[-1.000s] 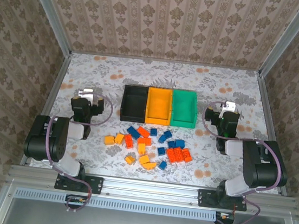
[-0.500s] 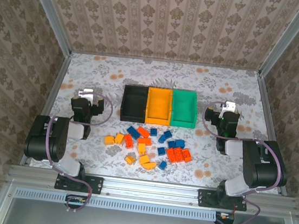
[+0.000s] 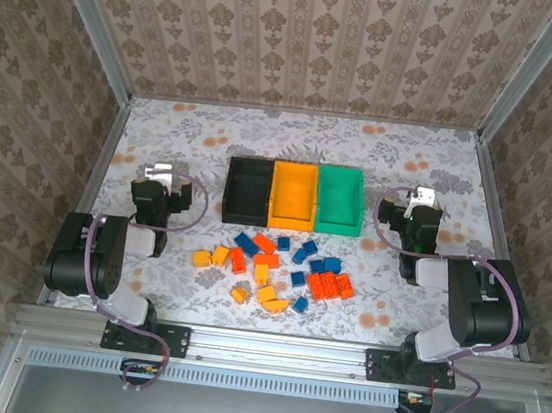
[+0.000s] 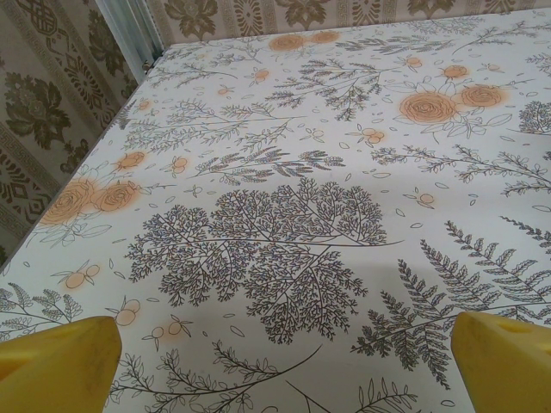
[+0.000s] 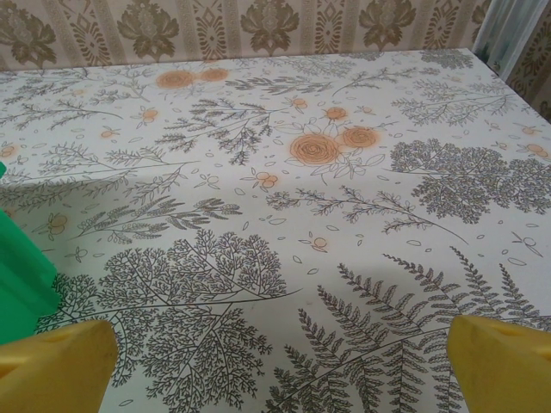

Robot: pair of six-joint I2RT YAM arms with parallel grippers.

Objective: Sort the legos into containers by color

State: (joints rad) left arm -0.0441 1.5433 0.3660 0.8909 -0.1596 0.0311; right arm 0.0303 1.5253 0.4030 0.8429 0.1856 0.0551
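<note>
Several legos (image 3: pixel 274 267) lie loose on the table just in front of the containers. Yellow-orange legos (image 3: pixel 211 256) sit mostly left, a red-orange cluster (image 3: pixel 330 287) right, blue ones (image 3: pixel 246 243) scattered between. The black bin (image 3: pixel 249 191), orange bin (image 3: pixel 294 195) and green bin (image 3: pixel 339 199) stand joined in a row, all empty. My left gripper (image 3: pixel 162 174) rests left of the black bin, my right gripper (image 3: pixel 420 199) right of the green one. Both are open over bare tablecloth, left gripper (image 4: pixel 284 370) and right gripper (image 5: pixel 280 366) with nothing between their yellow fingertips (image 4: pixel 60 361).
A corner of the green bin (image 5: pixel 21 267) shows at the left edge of the right wrist view. Patterned walls with metal posts (image 3: pixel 96 33) close the table on three sides. The arm bases (image 3: pixel 97 265) sit at the near edge beside the lego pile.
</note>
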